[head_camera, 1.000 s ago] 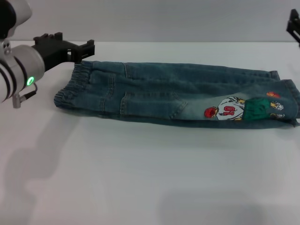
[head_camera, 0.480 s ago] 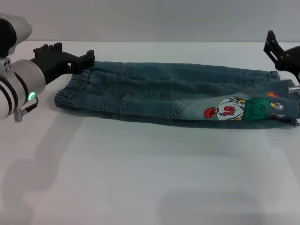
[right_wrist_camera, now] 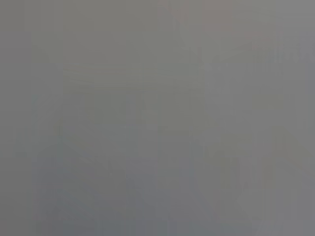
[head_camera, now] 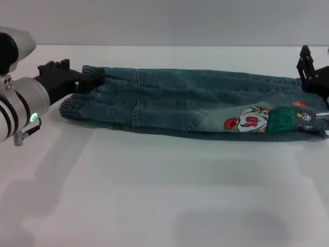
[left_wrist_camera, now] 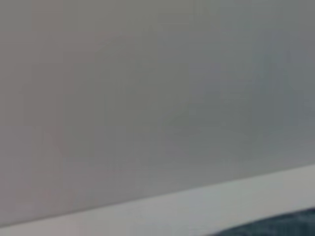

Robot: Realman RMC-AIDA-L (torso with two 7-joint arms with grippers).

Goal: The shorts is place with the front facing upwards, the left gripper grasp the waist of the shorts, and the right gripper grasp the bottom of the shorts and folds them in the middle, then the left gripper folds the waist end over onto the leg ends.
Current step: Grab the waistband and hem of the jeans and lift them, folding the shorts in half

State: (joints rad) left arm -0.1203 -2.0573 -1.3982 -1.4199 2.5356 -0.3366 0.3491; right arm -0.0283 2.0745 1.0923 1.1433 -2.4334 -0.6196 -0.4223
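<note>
Nearest to us the white tabletop point(head_camera: 154, 195) lies bare in front of the shorts point(head_camera: 195, 105), which stretch flat across its middle, folded lengthwise, with the cartoon patch point(head_camera: 251, 121) numbered 10 along the near edge toward the right. At the left end we see the gathered waist of the shorts point(head_camera: 77, 103), and at the right end the bottom of the shorts point(head_camera: 311, 110) with its stitched hems. Our left tool point(head_camera: 90, 78) reaches in from the left, its silver wrist showing a green ring; its black fingers hang above the far corner of the waist, not touching the denim, though we cannot tell whether they are apart or pressed together. Farther back on the right, our right tool point(head_camera: 308, 69) hangs at the far corner of the hems, cut off by the frame edge, and we cannot tell its finger state either. The left wrist view catches only a dark sliver of denim point(left_wrist_camera: 275, 227) below a grey wall.
</note>
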